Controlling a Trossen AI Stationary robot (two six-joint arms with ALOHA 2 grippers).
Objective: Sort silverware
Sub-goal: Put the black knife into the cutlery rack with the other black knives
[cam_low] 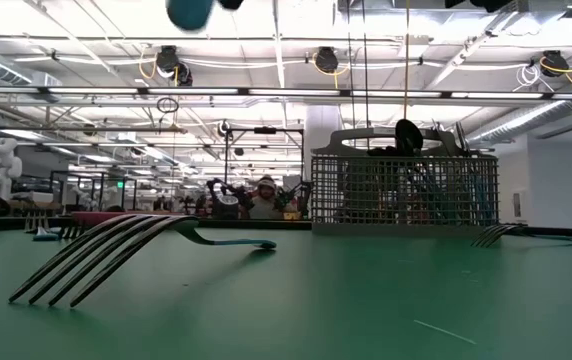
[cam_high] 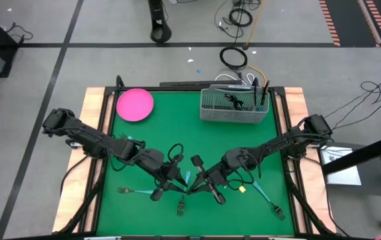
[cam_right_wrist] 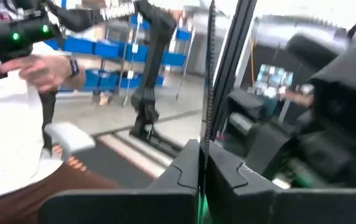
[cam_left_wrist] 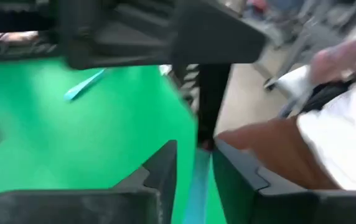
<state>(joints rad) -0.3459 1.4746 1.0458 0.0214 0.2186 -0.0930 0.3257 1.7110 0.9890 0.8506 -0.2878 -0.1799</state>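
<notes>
One piece of silverware [cam_high: 187, 179], with a light blue handle and a dark metal head, hangs in the air between my two grippers over the table's near middle. My left gripper [cam_high: 176, 179] [cam_left_wrist: 193, 155] is opening around it. My right gripper [cam_high: 202, 180] [cam_right_wrist: 201, 155] faces it, fingers nearly together around a thin dark strip. At least four forks lie on the green mat: two at the left [cam_high: 127, 191], one at the near middle [cam_high: 180, 208], one near right [cam_high: 277, 210]. The nearest fork [cam_low: 116, 250] rests on its tine tips and handle. More pieces stand in the wire basket [cam_high: 234, 105]. My left gripper has the light blue handle [cam_left_wrist: 196, 186] between its two opening fingers, which lie along it; the dark head [cam_left_wrist: 210, 106] points on toward the other gripper. The piece is lifted clear of the mat. My right gripper is shut on a thin dark strip [cam_right_wrist: 208, 93] that rises from between its fingers; this looks like the same piece's metal end. Which part of the head it has cannot be told.
The grey wire basket [cam_low: 406, 190] stands at the far right of the mat, and the round pink plate [cam_high: 135, 105] lies at the far left. A small yellow tag is on the right gripper. A person [cam_right_wrist: 16, 124] sits beyond the table's near edge.
</notes>
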